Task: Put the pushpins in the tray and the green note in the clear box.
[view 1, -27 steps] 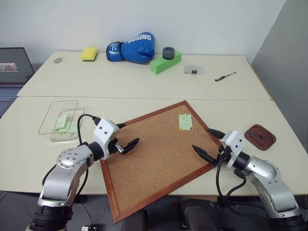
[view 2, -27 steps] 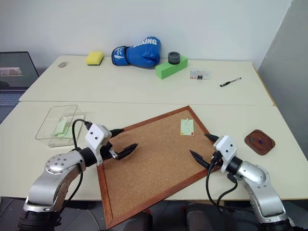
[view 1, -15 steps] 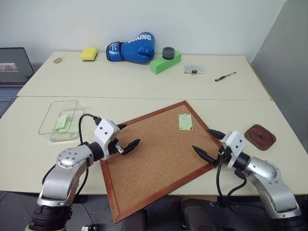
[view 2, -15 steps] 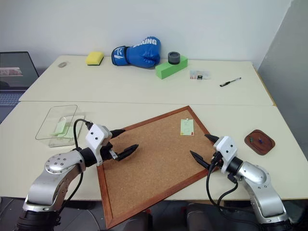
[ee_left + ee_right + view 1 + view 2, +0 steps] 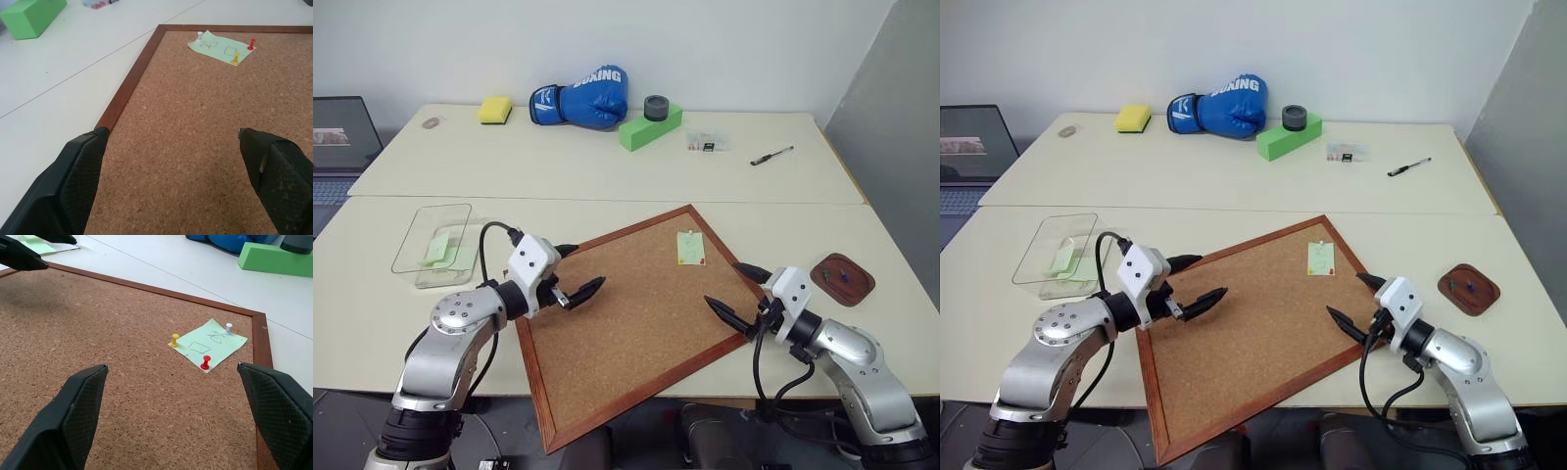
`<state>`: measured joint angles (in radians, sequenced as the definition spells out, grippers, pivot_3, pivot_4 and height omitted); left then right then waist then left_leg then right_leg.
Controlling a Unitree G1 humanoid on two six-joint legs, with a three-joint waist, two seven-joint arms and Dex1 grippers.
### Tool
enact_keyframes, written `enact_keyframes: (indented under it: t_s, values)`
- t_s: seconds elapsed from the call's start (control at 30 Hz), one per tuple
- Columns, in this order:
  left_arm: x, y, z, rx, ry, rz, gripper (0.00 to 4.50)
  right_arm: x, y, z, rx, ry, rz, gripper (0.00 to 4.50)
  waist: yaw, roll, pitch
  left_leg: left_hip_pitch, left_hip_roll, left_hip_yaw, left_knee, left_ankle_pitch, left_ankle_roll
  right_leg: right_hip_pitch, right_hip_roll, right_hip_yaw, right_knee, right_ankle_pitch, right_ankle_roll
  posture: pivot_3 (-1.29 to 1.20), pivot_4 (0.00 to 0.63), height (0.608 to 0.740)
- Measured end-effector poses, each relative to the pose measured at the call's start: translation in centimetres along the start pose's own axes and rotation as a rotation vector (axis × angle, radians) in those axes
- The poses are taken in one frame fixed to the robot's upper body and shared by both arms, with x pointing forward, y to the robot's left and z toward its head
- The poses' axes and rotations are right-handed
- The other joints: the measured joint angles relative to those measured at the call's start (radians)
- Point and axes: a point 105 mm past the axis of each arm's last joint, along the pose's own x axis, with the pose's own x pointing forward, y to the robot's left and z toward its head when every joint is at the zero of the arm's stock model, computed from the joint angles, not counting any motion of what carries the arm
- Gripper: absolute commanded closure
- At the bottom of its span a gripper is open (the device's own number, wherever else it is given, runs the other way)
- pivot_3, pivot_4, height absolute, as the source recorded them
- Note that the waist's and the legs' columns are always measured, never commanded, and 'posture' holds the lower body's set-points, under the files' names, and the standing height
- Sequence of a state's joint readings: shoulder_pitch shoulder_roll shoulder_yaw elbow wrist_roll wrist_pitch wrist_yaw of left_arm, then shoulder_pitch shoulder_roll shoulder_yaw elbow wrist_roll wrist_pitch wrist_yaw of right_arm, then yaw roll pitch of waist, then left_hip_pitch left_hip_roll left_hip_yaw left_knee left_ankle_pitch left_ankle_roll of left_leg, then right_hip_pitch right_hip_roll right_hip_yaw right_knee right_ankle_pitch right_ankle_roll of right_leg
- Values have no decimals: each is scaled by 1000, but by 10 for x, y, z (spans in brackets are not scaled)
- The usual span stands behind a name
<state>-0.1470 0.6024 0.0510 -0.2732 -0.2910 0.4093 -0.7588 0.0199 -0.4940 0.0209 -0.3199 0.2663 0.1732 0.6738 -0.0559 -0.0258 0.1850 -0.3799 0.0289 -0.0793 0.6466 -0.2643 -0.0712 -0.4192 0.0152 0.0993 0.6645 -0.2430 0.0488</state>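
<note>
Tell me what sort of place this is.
Probably an office or lab room set up for robot trials. Two plain tables pushed together against a bare white wall carry an odd mix of props: a corkboard, a blue boxing glove, a pen, with a laptop at the side.

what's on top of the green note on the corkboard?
Three pushpins stand on the green note: yellow, red and white. Pen markings show between them. Their points are hidden.
</note>
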Motion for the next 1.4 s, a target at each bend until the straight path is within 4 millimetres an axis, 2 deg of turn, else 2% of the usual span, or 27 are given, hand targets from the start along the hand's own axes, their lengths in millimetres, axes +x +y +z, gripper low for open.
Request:
enact_keyframes:
  t_s: [0.23, 0.27, 0.3, 0.43, 0.6, 0.73, 0.9, 1.03, 1.1, 1.27, 1.4]
  values:
    - [7, -1, 6, 6, -19, -30, 0, -1, 1, -3, 9, 6, -9, 9, 0, 0, 0, 0, 0, 0, 0, 0, 0, 0, 0, 0, 0, 0, 0, 0, 150, 740]
    - [8, 0, 5, 4, -18, -28, 354, -1, 1, -3, 9, 6, -9, 0, 0, 0, 0, 0, 0, 0, 0, 0, 0, 0, 0, 0, 0, 0, 0, 0, 150, 740]
    - [8, 1, 5, 2, -16, -29, 387, -2, 1, -3, 9, 6, -12, 0, 0, 0, 0, 0, 0, 0, 0, 0, 0, 0, 0, 0, 0, 0, 0, 0, 150, 740]
    - [11, 1, 3, 7, -12, -27, 1208, -2, 1, -3, 10, 8, -21, 0, 0, 0, 0, 0, 0, 0, 0, 0, 0, 0, 0, 0, 0, 0, 0, 0, 150, 740]
    - [20, -5, -6, -20, 1, -45, 1984, 0, 3, -3, 4, 6, -16, 0, 0, 0, 0, 0, 0, 0, 0, 0, 0, 0, 0, 0, 0, 0, 0, 0, 150, 740]
    - [28, -9, -5, -22, -11, -69, 2768, 6, 4, 1, -14, -2, -3, 0, 0, 0, 0, 0, 0, 0, 0, 0, 0, 0, 0, 0, 0, 0, 0, 0, 150, 740]
    - [47, -15, -1, -26, -42, -103, 3645, 28, -6, 14, -17, -34, -11, 0, 0, 0, 0, 0, 0, 0, 1, 0, 0, 1, 0, 0, 0, 0, 0, 0, 150, 740]
    - [56, -22, -16, -28, -2, -128, 4438, 44, -18, 12, 17, 2, -39, 0, 0, 0, 0, -1, 0, 0, 0, 0, 0, 0, 0, 0, 0, 0, 0, 0, 150, 740]
    - [60, -26, -24, -28, 21, -137, 4438, 53, -27, 10, 38, 32, -63, 0, 0, 0, 0, -1, 0, 0, 0, 0, 0, 0, 0, 0, 0, 0, 0, 0, 150, 740]
    - [64, -27, -25, -10, 13, -142, 4438, 74, -45, 11, 71, 69, -106, 0, -1, 1, -1, 0, -1, 0, 0, 0, 0, 0, 0, 0, 1, 1, 0, 0, 150, 740]
    - [63, -27, -26, -3, 12, -146, 4438, 86, -53, 8, 105, 88, -119, 0, -1, 1, -1, 0, -1, 0, 0, 0, 0, 0, 0, 0, 1, 1, 0, 0, 150, 740]
